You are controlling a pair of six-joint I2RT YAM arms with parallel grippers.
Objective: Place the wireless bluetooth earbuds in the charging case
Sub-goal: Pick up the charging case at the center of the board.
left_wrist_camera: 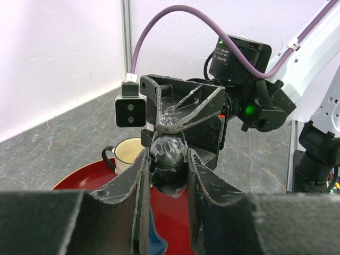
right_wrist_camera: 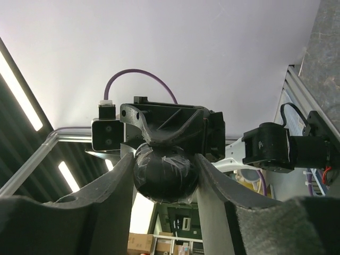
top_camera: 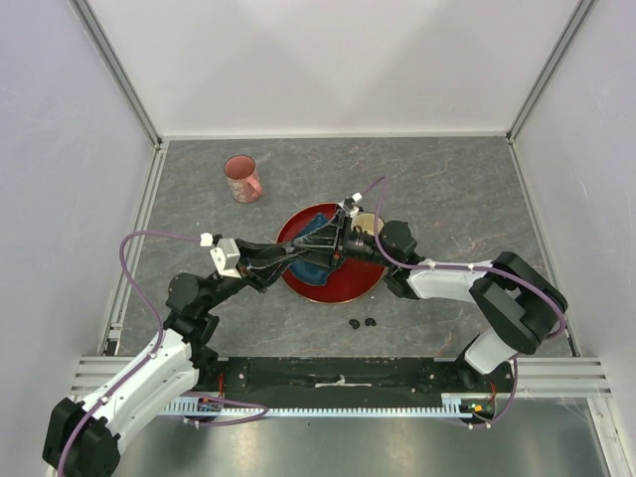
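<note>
My left claw (left_wrist_camera: pixel 169 172) was pressed tight on the charging case (left_wrist_camera: pixel 169 151), a glossy black pebble pinched by its sides between the two fingers and held up in the air. My right claw (right_wrist_camera: pixel 165 159) faced it head-on, its fingers bracketing the same case from the opposite end. They looked to be touching the shell on both sides, but I could not tell whether they had truly clamped or were only resting against it.

Below the meeting point sat the red tray (top_camera: pixel 333 298), with a cream cup (left_wrist_camera: pixel 126 153) on its far side and something blue (top_camera: pixel 314 231) lying under the arms. From overhead, two earbuds (top_camera: pixel 363 322) lay side by side on the bare worktop (top_camera: pixel 467 189), just beyond the near rim of the tray and well clear of both claws. I saw no others from any view. A pink cup (top_camera: pixel 241 179) stood apart, toward the back left.

I judged I was still at the case-readying step: the case looked closed and nothing had gone into it. Next I needed one claw to hold the body steady while the other worked the lid open without letting the slick shell squirt free. After that the opened case needed setting down stably, so that a claw was free to fetch the earbuds.
</note>
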